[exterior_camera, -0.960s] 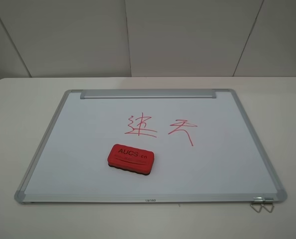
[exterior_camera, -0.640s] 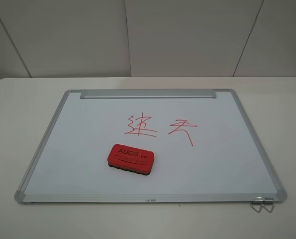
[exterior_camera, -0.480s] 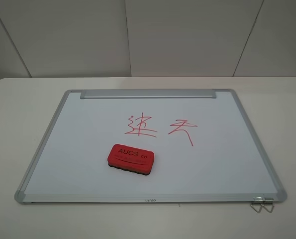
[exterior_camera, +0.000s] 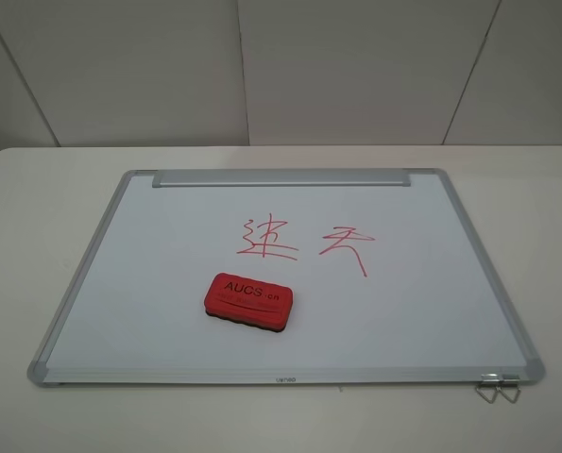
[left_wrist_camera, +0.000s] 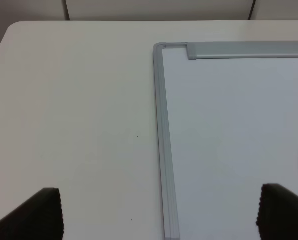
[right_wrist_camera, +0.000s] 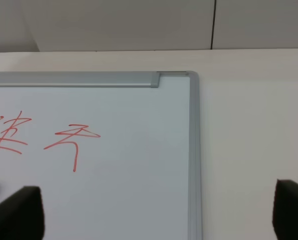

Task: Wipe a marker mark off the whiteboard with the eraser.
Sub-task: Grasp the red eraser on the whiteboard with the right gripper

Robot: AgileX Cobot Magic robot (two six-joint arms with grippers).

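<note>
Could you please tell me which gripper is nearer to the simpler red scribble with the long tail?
Right. The scribble lies on the whiteboard ahead of the open right gripper. The left gripper hangs over the board's opposite edge, and its camera does not show the scribble.

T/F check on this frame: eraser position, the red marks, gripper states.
1. The eraser lies on the whiteboard, nearer the camera than the marker mark. True.
2. The eraser covers part of the marker mark. False: bare board separates them.
3. A simpler red zigzag scribble sits to the right of the marker mark in the exterior high view. True.
4. The left gripper is shut on the eraser. False: it is open and holds nothing.
5. The right gripper is open and holds nothing. True.
</note>
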